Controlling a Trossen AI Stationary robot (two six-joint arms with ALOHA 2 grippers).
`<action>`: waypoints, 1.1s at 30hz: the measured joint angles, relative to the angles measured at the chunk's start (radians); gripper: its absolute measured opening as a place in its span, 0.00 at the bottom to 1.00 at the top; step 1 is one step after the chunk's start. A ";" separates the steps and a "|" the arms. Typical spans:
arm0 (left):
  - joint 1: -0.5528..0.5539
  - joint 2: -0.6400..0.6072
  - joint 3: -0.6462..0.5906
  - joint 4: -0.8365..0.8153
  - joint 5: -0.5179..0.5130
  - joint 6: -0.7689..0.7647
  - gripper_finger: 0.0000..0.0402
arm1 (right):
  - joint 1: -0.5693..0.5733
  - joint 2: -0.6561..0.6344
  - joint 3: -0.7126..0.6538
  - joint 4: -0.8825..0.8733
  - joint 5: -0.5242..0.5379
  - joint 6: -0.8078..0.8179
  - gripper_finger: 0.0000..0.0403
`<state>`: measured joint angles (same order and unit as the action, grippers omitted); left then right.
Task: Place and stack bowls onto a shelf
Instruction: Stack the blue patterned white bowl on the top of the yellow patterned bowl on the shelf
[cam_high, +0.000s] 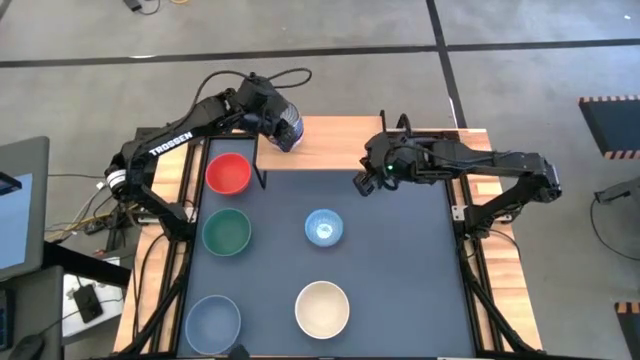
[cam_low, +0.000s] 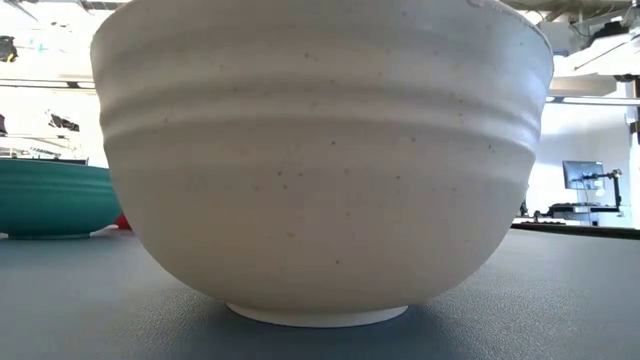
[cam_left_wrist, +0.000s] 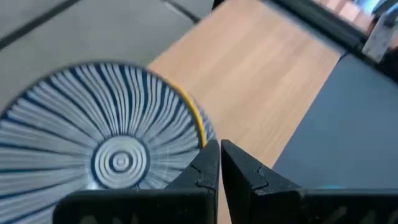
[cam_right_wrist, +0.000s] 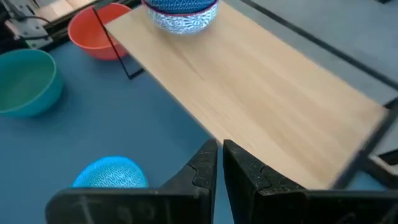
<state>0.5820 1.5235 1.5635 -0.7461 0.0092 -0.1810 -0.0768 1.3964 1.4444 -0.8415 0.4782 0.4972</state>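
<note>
Blue-and-white ribbed round bowl (cam_left_wrist: 118, 155) sat on the light-wood shelf (cam_high: 340, 145) (left end); left fingers (cam_left_wrist: 205, 168) clenched beside its rim, empty. Right fingers (cam_right_wrist: 211, 163) nearly closed, empty, above the shelf's front edge.

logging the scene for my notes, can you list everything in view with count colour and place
ribbed bowl: 1, blue-and-white striped, on the shelf's left end, a yellow rim showing beneath it
shelf: 1, light wood, along the table's far edge
red bowl: 1, red, far left of the table
green bowl: 1, green, left side, nearer than the red one
light blue patterned bowl: 1, light blue, table centre
grey-blue bowl: 1, grey-blue, near left corner
cream bowl: 1, cream white, near edge, centre
table: 1, dark top, wood edges
left gripper: shut, beside the ribbed bowl over the shelf
right gripper: shut, empty, at the shelf's front edge
</note>
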 joint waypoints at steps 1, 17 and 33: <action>-0.005 0.004 0.000 -0.006 -0.010 0.001 0.00 | -0.004 0.000 -0.022 0.033 -0.016 0.001 0.14; -0.094 0.016 0.000 -0.026 -0.130 -0.007 0.00 | -0.070 0.004 -0.114 0.354 -0.114 -0.080 0.14; 0.149 -0.080 0.001 -0.006 -0.181 0.038 0.19 | -0.253 0.246 -0.023 0.607 -0.453 -0.104 0.13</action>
<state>0.7311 1.4432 1.5646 -0.7522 -0.1720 -0.1432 -0.3301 1.6428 1.4217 -0.2349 0.0248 0.3931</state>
